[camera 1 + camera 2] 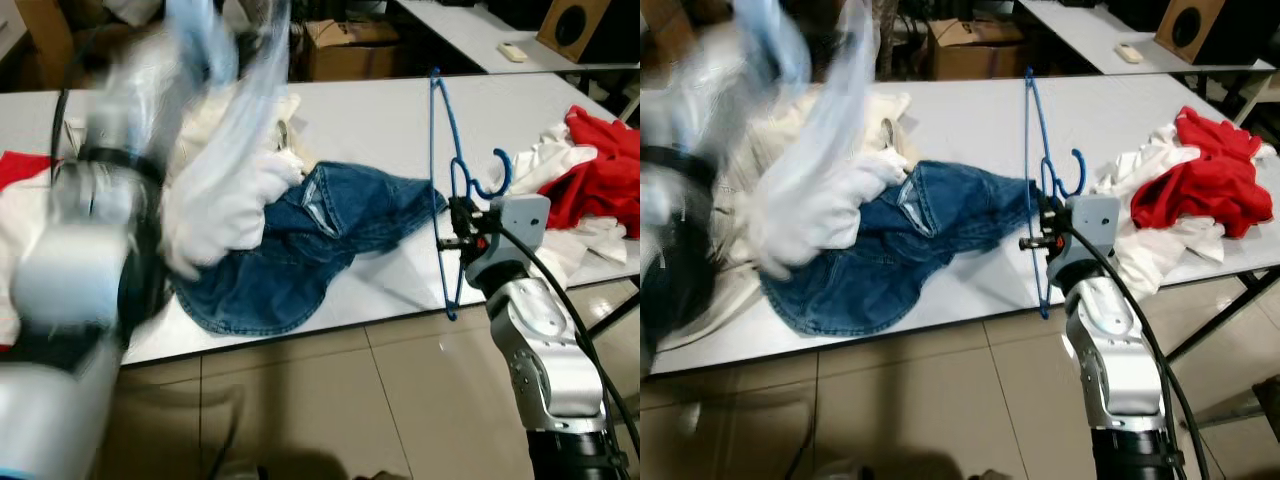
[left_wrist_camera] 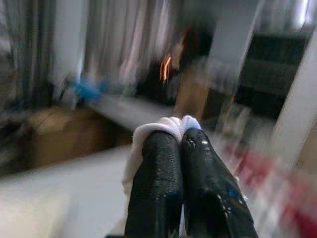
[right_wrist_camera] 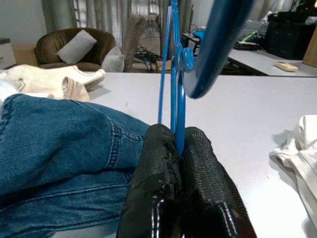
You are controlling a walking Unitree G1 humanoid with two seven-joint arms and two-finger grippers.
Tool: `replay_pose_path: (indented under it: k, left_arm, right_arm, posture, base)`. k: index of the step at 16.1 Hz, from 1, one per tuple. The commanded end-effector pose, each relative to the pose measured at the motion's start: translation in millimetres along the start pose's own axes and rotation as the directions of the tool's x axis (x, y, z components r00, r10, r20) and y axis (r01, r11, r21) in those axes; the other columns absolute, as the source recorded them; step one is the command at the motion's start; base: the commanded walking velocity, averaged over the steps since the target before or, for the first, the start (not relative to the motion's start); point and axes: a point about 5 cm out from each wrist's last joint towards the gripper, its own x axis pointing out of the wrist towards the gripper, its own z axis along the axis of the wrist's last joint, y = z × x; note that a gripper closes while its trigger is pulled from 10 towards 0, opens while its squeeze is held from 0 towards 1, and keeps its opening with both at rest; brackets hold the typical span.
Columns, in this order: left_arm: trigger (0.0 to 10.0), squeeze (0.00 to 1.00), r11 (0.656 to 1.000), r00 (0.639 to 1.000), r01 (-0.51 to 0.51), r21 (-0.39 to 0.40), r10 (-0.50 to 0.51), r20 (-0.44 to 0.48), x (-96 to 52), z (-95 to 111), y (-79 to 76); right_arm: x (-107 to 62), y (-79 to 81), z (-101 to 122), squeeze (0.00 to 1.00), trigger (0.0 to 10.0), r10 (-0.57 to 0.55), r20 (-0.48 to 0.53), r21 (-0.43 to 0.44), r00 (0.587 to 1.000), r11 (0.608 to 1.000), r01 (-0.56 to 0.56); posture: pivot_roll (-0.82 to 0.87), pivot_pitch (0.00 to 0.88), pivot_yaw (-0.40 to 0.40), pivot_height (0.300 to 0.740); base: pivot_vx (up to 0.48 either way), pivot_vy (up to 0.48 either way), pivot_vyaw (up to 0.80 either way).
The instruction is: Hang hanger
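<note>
Blue wire hanger pinched upright in right gripper's ribbed fingers

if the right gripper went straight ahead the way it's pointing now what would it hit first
Probably nothing close: beyond the right gripper, shut on the blue hanger, lies bare white table. The jeans lie just beside that line; depth is unclear.

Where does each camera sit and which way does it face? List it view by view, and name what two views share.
Left eye view: on the head, looking down at the table; blurred left arm, right gripper holding the blue hanger.
Right eye view: same scene; jeans, red cloth.
Left wrist view: along the left gripper, shut on white cloth; background blurred.
Right wrist view: along the right gripper's fingers across the table.
Shared: hanger and jeans appear in eye and right wrist views.
</note>
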Motion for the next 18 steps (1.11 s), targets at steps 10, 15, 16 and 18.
replay_pose_path:
  k: [10, 15, 16, 18]
  left_arm:
    - [0.0, 0.00, 0.639, 0.630, -0.734, 0.231, 0.767, -0.119, -126.6, -67, 140.1]
    - [0.0, 0.00, 0.813, 0.817, -0.501, 0.299, 0.557, -0.147, -96.0, -60, 114.8]
    - [0.0, 0.00, 0.875, 0.881, -0.460, 0.149, 0.471, -0.046, -78.8, -32, 101.4]
    - [0.0, 0.00, 0.928, 0.926, -0.314, -0.202, 0.346, 0.150, -65.1, 22, 84.0]
  right_arm:
    - [-4.3, -11.3, 2, 0.00, 10.0, -0.054, 0.014, -0.005, 0.998, 0.999, 0.054]
    - [-2.6, -9.5, 2, 0.00, 10.0, -0.044, 0.013, -0.005, 0.999, 0.999, 0.044]
    - [-3.0, -10.4, 2, 0.00, 10.0, -0.047, 0.016, -0.006, 0.999, 0.999, 0.047]
    - [-4.8, -12.4, 2, 0.00, 10.0, -0.060, 0.018, -0.003, 0.998, 0.998, 0.060]
  posture:
    - [-0.10, 0.000, -0.003, 0.740]
    - [-0.10, 0.000, -0.006, 0.740]
    - [-0.10, 0.000, -0.003, 0.740]
    - [-0.10, 0.000, 0.003, 0.740]
  base:
    - [0.000, 0.000, 0.00]
    - [0.000, 0.000, 0.00]
    - [0.000, 0.000, 0.00]
    - [0.000, 0.000, 0.00]
